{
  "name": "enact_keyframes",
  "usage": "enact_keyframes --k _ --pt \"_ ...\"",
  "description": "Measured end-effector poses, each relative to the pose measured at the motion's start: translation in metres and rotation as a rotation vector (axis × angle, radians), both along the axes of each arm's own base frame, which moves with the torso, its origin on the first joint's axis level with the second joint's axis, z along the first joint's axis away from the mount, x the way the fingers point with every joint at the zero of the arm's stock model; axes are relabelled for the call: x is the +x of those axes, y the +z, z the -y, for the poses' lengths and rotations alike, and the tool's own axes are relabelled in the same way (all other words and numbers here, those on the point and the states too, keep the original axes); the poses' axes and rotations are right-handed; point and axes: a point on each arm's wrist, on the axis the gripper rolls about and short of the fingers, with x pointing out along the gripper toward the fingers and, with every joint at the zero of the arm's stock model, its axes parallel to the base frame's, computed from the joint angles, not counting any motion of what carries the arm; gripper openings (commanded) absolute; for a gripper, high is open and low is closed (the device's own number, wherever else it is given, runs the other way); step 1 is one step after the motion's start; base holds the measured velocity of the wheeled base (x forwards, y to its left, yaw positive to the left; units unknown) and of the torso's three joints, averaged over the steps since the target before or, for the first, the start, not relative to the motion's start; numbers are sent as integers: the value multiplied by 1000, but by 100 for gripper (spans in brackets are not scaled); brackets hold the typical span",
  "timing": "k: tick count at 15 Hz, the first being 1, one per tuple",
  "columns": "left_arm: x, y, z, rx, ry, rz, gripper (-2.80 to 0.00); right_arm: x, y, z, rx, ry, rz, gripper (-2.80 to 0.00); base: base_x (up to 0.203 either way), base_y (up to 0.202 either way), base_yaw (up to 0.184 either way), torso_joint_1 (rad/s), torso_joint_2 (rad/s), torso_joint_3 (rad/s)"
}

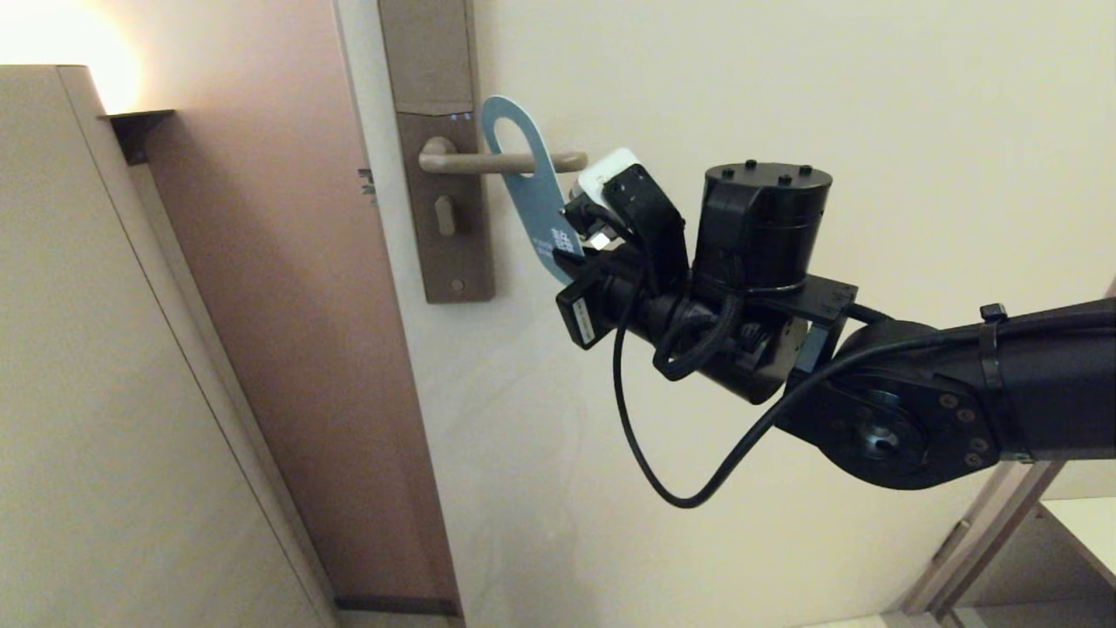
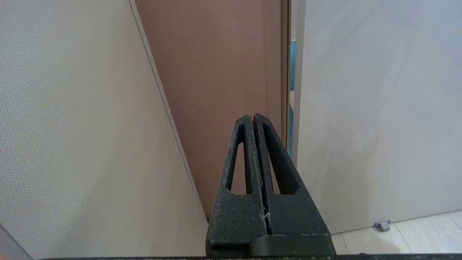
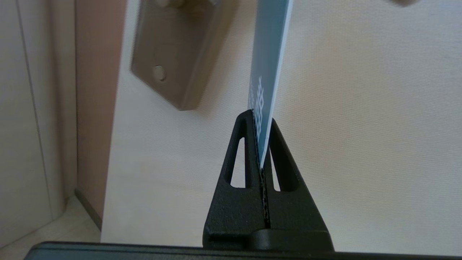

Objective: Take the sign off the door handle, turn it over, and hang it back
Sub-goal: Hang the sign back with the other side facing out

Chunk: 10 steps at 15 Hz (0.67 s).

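Observation:
The sign [image 1: 540, 205] shows its blue face and hangs tilted with its oval hole around the door handle [image 1: 501, 162], a beige lever on a tall brown lock plate [image 1: 440, 148]. My right gripper [image 1: 567, 253] is shut on the sign's lower end. In the right wrist view the sign [image 3: 269, 54] rises edge-on from between the closed black fingers of that gripper [image 3: 260, 121], with the lock plate [image 3: 173, 54] beyond. My left gripper [image 2: 252, 117] is shut on nothing, low down, pointing at the gap beside the door; it is out of the head view.
The cream door [image 1: 741, 87] fills the right half of the head view. A reddish-brown jamb [image 1: 296, 305] and a beige wall panel [image 1: 96, 392] stand to the left. A black cable [image 1: 645, 453] loops under my right wrist. Light floor [image 2: 408, 238] lies below the door.

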Motion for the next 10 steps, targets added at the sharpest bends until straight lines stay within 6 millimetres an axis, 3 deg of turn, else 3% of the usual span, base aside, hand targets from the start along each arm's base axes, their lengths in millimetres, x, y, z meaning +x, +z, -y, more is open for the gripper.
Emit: enact_keyframes --k 10 --pt "0 0 0 0 0 0 -280 -5 -9 -1 -6 8 -34 -280 0 0 0 0 0 0"
